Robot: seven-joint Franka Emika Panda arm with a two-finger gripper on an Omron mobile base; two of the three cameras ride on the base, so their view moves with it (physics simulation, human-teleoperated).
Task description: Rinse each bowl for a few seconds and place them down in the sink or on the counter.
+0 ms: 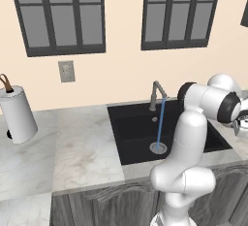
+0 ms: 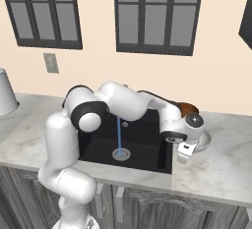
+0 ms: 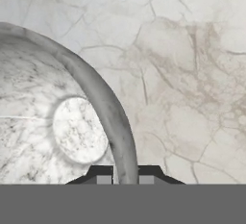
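Observation:
A pale marbled bowl (image 3: 57, 122) rests on the counter (image 2: 221, 169) just right of the sink (image 2: 142, 144). My gripper (image 3: 125, 177) is shut on this bowl's rim, one fingertip inside and one outside. In the right base view the gripper (image 2: 188, 149) points down at that bowl (image 2: 205, 142). A reddish-brown bowl (image 2: 188, 108) peeks out behind my forearm, near the sink's back right corner. From the left base view, the hand (image 1: 240, 124) sits at the far right edge. A thin blue stream of water (image 1: 160, 123) runs from the grey tap (image 1: 155, 94) onto the drain (image 1: 158, 147).
A white paper towel roll (image 1: 17, 116) stands at the far left of the counter (image 1: 82, 147). A wall outlet (image 1: 66, 71) is above it. My arm arches over the sink's right half. Windows line the back wall.

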